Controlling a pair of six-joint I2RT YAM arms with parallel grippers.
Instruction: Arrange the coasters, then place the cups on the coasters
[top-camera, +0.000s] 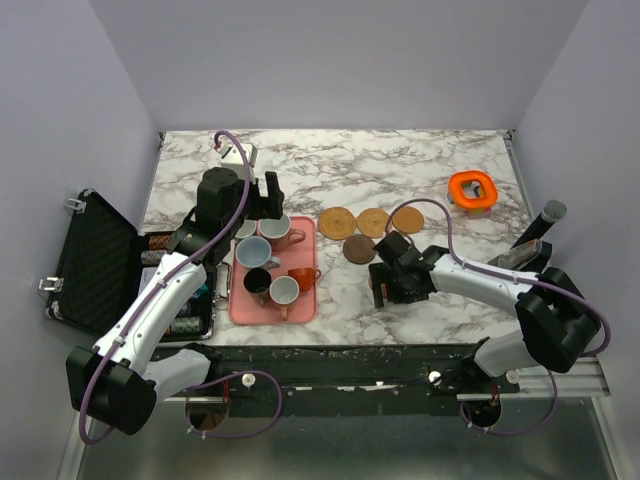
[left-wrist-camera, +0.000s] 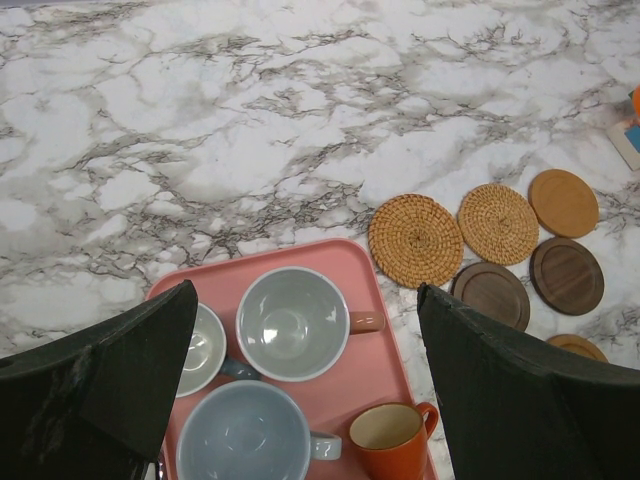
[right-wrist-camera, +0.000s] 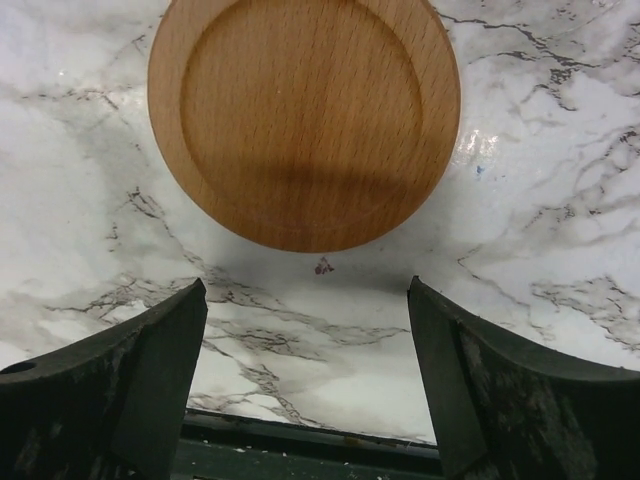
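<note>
Several cups stand on a pink tray (left-wrist-camera: 340, 262): a pink cup (left-wrist-camera: 292, 323), a pale blue cup (left-wrist-camera: 243, 435), a grey-white cup (left-wrist-camera: 205, 350) and a small orange cup (left-wrist-camera: 390, 438). A black cup (top-camera: 257, 282) also sits there. My left gripper (left-wrist-camera: 305, 390) hangs open above them, holding nothing. Right of the tray lie two woven coasters (left-wrist-camera: 415, 240), a light wooden one (left-wrist-camera: 563, 203) and two dark ones (left-wrist-camera: 490, 295). My right gripper (right-wrist-camera: 305, 380) is open near the table's front edge, just in front of a light wooden coaster (right-wrist-camera: 303, 115) that lies flat and free.
An orange ring-shaped object (top-camera: 472, 189) sits at the back right. An open black case (top-camera: 95, 260) lies on the table's left side. A dark cylinder (top-camera: 540, 225) leans at the right edge. The table's front edge (right-wrist-camera: 300, 440) is a short way from my right fingers.
</note>
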